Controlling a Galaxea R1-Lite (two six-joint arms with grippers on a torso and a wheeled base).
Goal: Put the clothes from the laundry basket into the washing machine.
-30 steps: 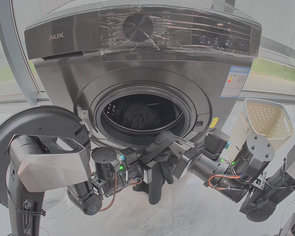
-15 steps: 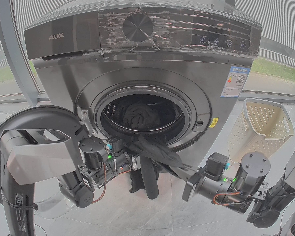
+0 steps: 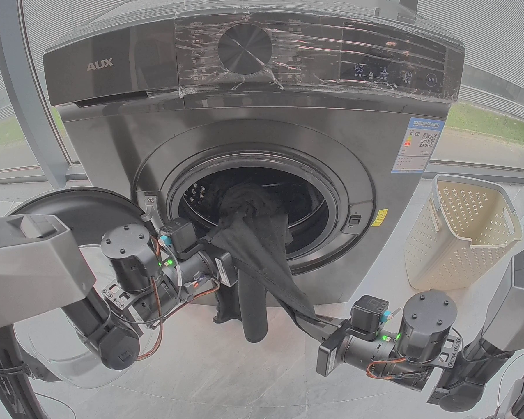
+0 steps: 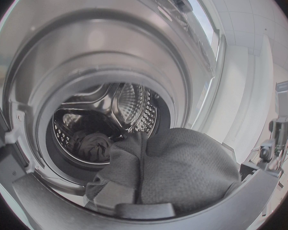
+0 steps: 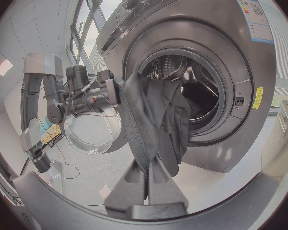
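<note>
The washing machine [image 3: 250, 117] stands with its round opening [image 3: 256, 210] uncovered, and dark clothes [image 4: 92, 144] lie inside the drum. A black garment [image 3: 262, 245] hangs from my grippers in front of the opening, down toward the floor. My left gripper [image 3: 224, 248] is at the left side of the opening, shut on the garment's upper part [image 4: 182, 163], which drapes over its fingers. My right gripper [image 5: 147, 173] sits low in front of the machine [image 3: 308, 324], shut on the garment's lower end [image 5: 150, 118], which is pulled taut. The cream laundry basket [image 3: 466, 234] stands at the right and looks empty.
The machine's round door [image 3: 75, 210] hangs swung out to the left, behind my left arm. Pale tiled floor [image 3: 227, 373] lies in front of the machine. Glass walls stand behind and beside it.
My left gripper rose up and left to the opening's edge with the garment. My right gripper sank lower and backed away, so the cloth now stretches between them.
</note>
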